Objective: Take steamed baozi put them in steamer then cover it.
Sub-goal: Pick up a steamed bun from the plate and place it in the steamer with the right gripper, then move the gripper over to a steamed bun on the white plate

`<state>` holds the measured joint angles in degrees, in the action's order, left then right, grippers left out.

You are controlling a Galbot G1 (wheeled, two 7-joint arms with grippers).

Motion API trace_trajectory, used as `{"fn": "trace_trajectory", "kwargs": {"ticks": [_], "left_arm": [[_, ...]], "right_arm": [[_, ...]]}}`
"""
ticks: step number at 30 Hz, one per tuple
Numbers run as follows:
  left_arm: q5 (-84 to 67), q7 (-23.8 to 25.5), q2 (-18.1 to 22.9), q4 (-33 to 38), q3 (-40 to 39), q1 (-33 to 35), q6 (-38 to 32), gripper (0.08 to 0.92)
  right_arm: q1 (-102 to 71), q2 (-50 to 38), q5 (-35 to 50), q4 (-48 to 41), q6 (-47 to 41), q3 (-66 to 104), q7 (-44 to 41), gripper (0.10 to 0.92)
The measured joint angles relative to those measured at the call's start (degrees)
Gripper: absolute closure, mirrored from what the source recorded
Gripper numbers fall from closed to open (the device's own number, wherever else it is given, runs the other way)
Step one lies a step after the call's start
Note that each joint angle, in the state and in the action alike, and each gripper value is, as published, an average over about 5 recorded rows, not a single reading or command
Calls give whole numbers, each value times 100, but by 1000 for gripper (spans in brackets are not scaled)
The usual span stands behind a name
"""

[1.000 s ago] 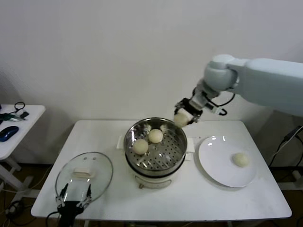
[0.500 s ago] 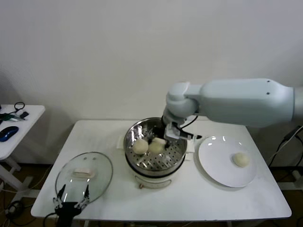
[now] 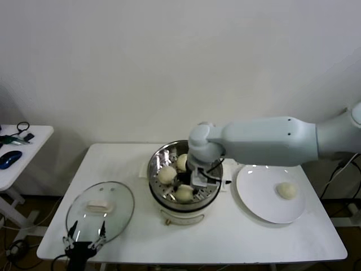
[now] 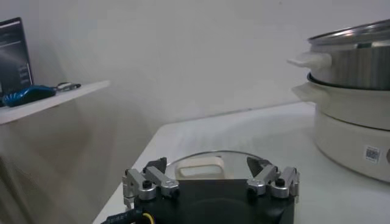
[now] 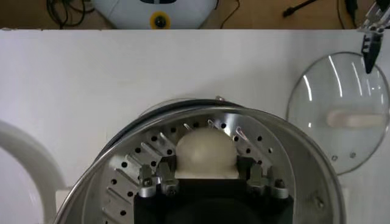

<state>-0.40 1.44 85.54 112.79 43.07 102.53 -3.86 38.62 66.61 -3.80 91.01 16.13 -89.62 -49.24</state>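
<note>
The steamer (image 3: 210, 191) stands mid-table, a shiny perforated basket on a white pot base. Two baozi (image 3: 167, 175) (image 3: 181, 162) lie in it. My right gripper (image 3: 188, 185) reaches down into the basket, opening around a third baozi (image 5: 205, 152), its fingers (image 5: 164, 169) at the bun's sides. That bun sits low on the perforated floor (image 5: 131, 176). A fourth baozi (image 3: 287, 190) lies on the white plate (image 3: 256, 197). The glass cover (image 3: 100, 209) lies flat at the table's front left. My left gripper (image 3: 84, 240) hovers open at the cover's near edge, holding nothing (image 4: 210, 176).
A side table (image 3: 22, 152) to the left carries a blue mouse and scissors. The pot base (image 4: 353, 134) has handles sticking out sideways. The right arm's forearm (image 3: 265, 141) spans above the gap between steamer and plate.
The right gripper has carried its baozi from above the steamer's back right rim down into the basket, toward the front. The left arm has barely moved.
</note>
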Motion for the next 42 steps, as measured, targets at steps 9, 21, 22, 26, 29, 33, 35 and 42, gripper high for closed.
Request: {"fn": "trace_trajectory", "kwargs": {"ticks": [9,21,22,26,29,33,35,42], "left_arm": [[-3,-3,-12,-26,-33,-29,-4,177],[4,4,-73,-51,-65,-90,-1,177],[1,6,-80,-53,-64,-97,2,177],[-16,16,-112,-56,-59,-106,14,177],[-27,25,-127,-56,-60,-115,20,177],[-40,38,-128,-53,-74,-140,29,177],[-42,44,-127,-53,-81,-149,30,177],[-42,45,-115,-94,-61,-155,31,177]], "right_arm": [[-15,-20,122,-79,-31,55,143,204],[1270,-920,2063,-455,-214,-435,-794,203],[1394,-1045,2246,-504,-254,-526,-884,203],[1801,-1613,2749,-692,-469,-907,-1131,203],[1961,-2088,2893,-832,-699,-1189,-1197,203],[1904,-2715,2851,-1042,-1021,-1378,-1220,203],[1738,-3000,2765,-1153,-1163,-1367,-1219,203],[559,-3600,2215,-1675,-1481,-622,-1132,203]]}}
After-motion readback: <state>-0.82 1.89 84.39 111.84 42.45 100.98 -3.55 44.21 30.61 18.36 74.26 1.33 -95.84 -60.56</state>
